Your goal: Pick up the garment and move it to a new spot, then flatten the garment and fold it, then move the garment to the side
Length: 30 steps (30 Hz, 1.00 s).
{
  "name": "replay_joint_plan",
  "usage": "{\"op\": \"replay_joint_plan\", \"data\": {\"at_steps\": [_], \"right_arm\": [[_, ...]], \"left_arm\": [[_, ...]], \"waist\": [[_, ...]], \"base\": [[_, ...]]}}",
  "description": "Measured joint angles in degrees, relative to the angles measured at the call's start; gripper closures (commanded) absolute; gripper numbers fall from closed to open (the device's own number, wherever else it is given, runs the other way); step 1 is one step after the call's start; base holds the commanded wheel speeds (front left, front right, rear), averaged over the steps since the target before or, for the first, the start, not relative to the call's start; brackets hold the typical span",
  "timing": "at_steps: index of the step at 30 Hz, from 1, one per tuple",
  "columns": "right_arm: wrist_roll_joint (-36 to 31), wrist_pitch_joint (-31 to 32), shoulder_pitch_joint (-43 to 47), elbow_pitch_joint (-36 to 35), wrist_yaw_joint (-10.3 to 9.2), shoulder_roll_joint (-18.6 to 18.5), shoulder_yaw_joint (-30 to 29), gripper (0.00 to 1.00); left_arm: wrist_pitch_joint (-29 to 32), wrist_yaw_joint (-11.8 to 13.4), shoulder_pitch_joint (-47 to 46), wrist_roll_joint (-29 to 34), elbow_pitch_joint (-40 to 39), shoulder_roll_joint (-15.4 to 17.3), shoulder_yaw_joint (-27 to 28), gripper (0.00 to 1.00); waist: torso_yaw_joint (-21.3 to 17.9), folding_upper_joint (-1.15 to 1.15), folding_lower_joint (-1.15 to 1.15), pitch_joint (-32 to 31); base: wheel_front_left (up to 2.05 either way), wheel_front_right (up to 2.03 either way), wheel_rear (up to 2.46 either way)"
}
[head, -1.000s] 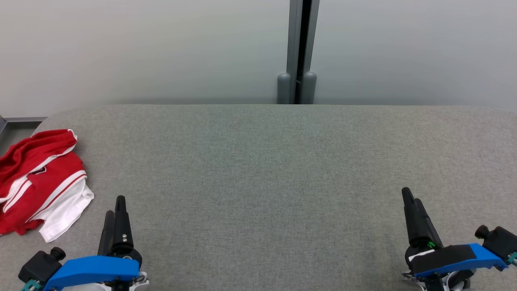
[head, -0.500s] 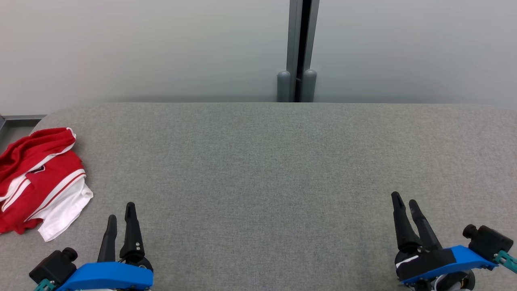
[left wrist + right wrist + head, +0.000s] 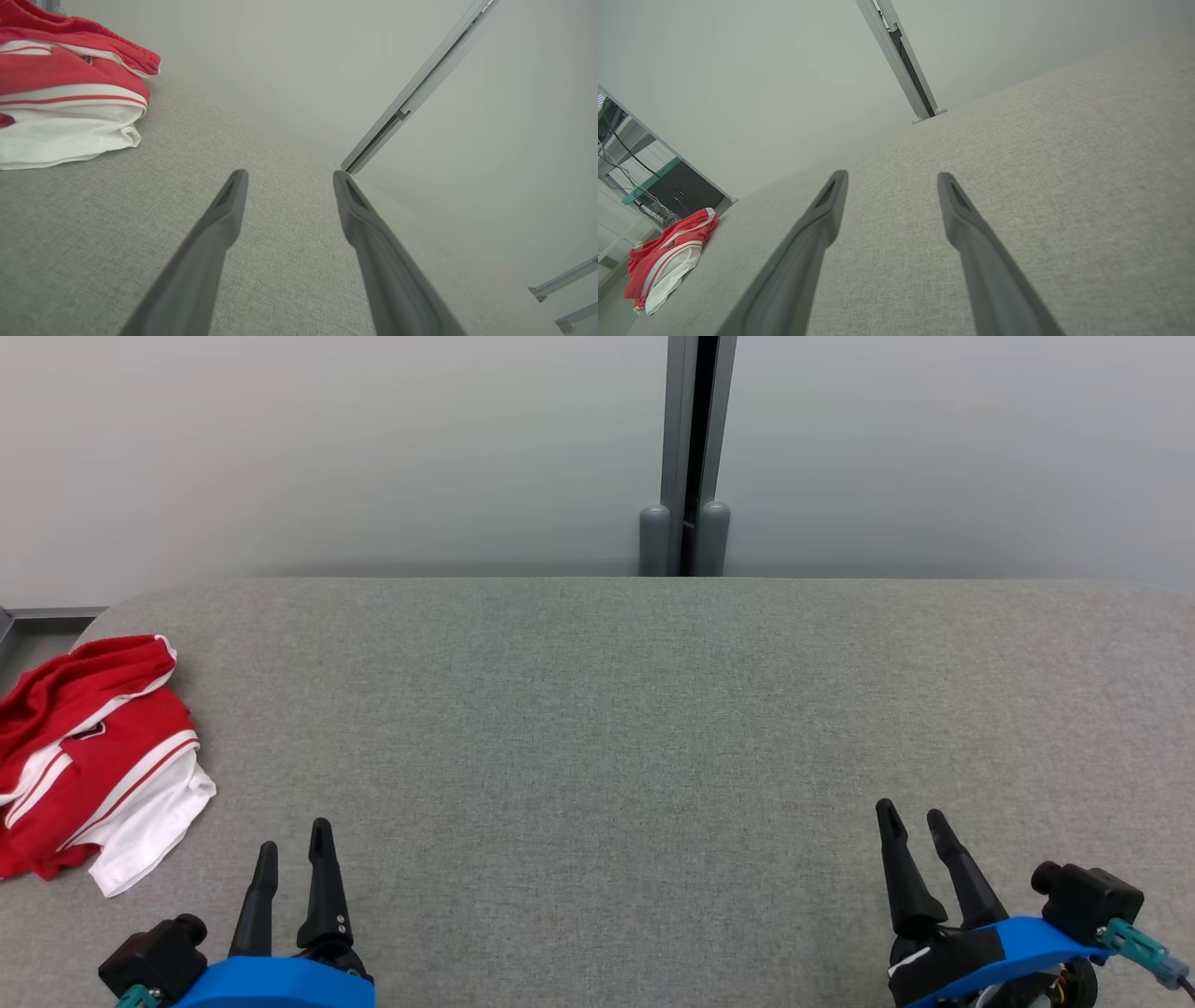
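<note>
Grey fabric table (image 3: 597, 728), red-white garment (image 3: 89, 747) at L edge, pale wall (image 3: 327, 448) behind; both jaws wide

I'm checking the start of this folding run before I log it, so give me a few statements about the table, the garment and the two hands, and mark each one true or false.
1. The red and white garment lies bunched near the left edge of the table. True.
2. The left hand is closed on the garment. False: it is open, apart from the garment, and holds nothing.
3. The right hand is open and holds nothing. True.
4. The garment is spread flat in the middle of the table. False: it is crumpled at the left side.
5. A grey post stands behind the table's far edge. True.
</note>
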Motion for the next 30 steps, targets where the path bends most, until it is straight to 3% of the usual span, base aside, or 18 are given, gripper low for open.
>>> {"op": "replay_joint_plan", "data": {"at_steps": [30], "right_arm": [[-15.8, -3.9, -0.5, 1.7, 0.01, -0.1, 0.3, 0.00]], "left_arm": [[-3.8, -0.4, 0.1, 11.9, 5.3, 0.6, -2.3, 0.00]], "waist": [[0.2, 0.00, 0.00, 0.1]], "base": [[0.00, 0.00, 0.00]]}}
